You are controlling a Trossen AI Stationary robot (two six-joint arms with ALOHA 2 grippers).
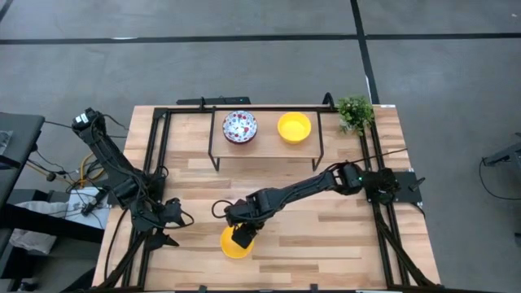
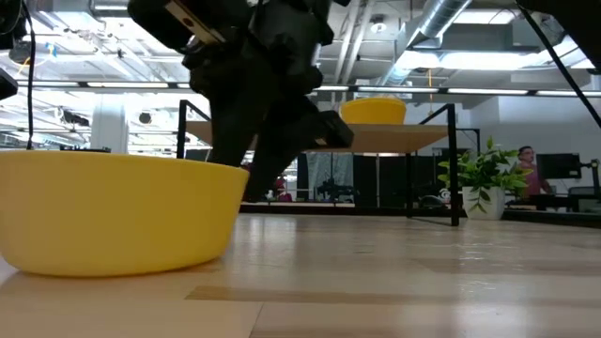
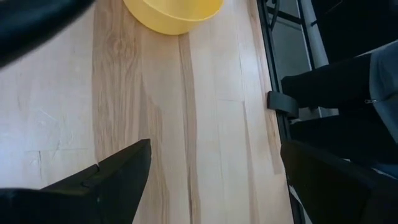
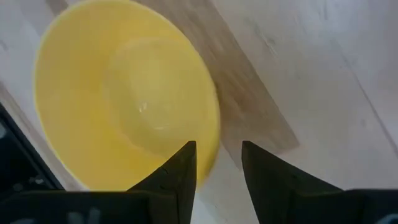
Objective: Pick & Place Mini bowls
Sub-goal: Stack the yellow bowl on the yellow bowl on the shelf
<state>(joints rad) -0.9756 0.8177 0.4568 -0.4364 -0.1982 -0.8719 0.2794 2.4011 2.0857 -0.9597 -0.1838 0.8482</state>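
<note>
While high view hides it, right gripper [image 4: 217,163] straddles yellow bowl [image 4: 124,99] rim, parted

Green potted plant [image 1: 355,111] sits at the table's [image 1: 342,236] far right corner, beside a black-framed shelf [image 1: 264,143].

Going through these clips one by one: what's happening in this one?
The right arm reaches across the wooden table and its pincer is down at the rim of a yellow bowl near the front edge, fingers straddling the rim with a gap between them. The bowl sits on the table, not lifted. On the raised shelf at the back sit a speckled bowl and another yellow bowl, with a small plant beside it. The left pincer waits open at the left edge.
</note>
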